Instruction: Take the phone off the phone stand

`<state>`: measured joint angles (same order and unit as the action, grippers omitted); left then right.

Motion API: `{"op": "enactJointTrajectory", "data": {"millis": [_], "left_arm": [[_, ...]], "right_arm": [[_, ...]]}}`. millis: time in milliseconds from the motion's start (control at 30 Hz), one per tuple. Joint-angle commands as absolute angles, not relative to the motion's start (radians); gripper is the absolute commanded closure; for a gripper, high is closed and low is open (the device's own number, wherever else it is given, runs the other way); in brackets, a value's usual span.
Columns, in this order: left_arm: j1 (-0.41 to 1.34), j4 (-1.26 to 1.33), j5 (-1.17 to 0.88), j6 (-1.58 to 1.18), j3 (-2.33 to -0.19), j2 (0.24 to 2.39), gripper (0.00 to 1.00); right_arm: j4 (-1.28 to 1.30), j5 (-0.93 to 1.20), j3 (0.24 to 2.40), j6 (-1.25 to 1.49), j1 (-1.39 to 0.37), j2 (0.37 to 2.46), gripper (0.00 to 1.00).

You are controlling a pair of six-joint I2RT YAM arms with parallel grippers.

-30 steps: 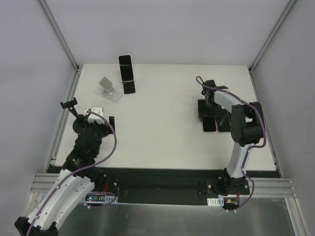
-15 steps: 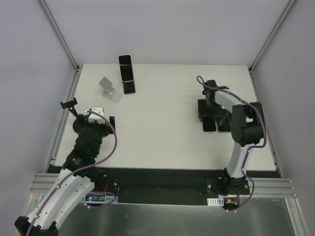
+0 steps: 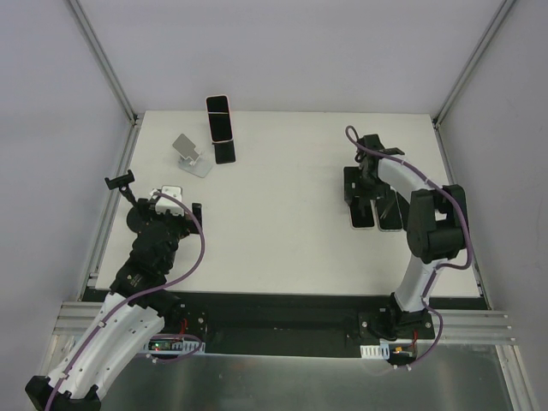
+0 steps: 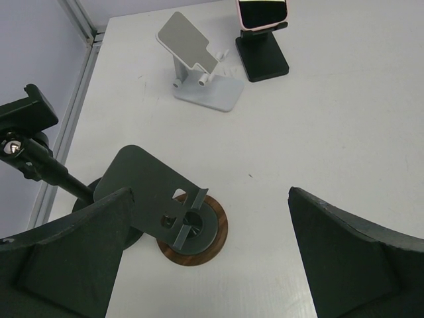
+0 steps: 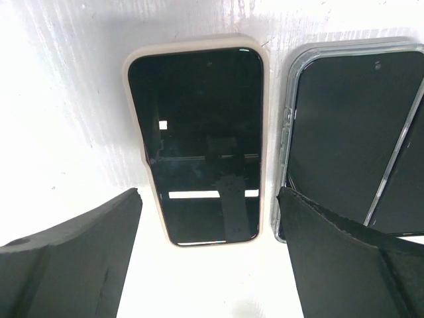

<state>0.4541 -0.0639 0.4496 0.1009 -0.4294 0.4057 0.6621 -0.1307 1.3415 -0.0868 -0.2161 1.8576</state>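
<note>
A phone in a pink case (image 3: pixel 219 118) stands upright on a black phone stand (image 3: pixel 225 153) at the back left; it also shows in the left wrist view (image 4: pixel 262 12) on that stand (image 4: pixel 264 58). My left gripper (image 3: pixel 175 205) is open and empty, well in front of it (image 4: pixel 205 265). My right gripper (image 3: pixel 366 190) is open and empty at the right, above two phones lying flat: one in a beige case (image 5: pixel 199 139) and one in a clear case (image 5: pixel 351 132). Its open jaws (image 5: pixel 209 265) hover over the beige phone's near end.
An empty silver stand (image 3: pixel 190 155) sits left of the black one, also in the left wrist view (image 4: pixel 199 73). A dark stand on a round wooden base (image 4: pixel 192 228) and a black clamp on a ball arm (image 4: pixel 26 126) lie by my left gripper. The two flat phones (image 3: pixel 375 217) lie at the right.
My right gripper has shifted slightly toward the back of the table over the flat phones. The left arm and the phone on the stand have not moved.
</note>
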Motion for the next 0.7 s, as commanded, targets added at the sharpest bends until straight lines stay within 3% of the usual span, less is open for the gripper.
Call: {"op": "enactJointTrajectory", "data": {"millis": [0, 300, 667], "left_arm": [[0.449, -0.028, 0.422, 0.097, -0.446, 0.416, 0.01], [0.449, -0.029, 0.403, 0.071, -0.452, 0.437, 0.01], [0.449, -0.031, 0.387, 0.061, -0.457, 0.465, 0.01]], "right_arm": [[0.677, -0.132, 1.358, -0.089, -0.215, 1.807, 0.13], [0.542, 0.072, 1.266, -0.152, -0.244, 1.680, 0.11], [0.424, 0.249, 1.244, -0.003, -0.325, 1.766, 0.09]]}}
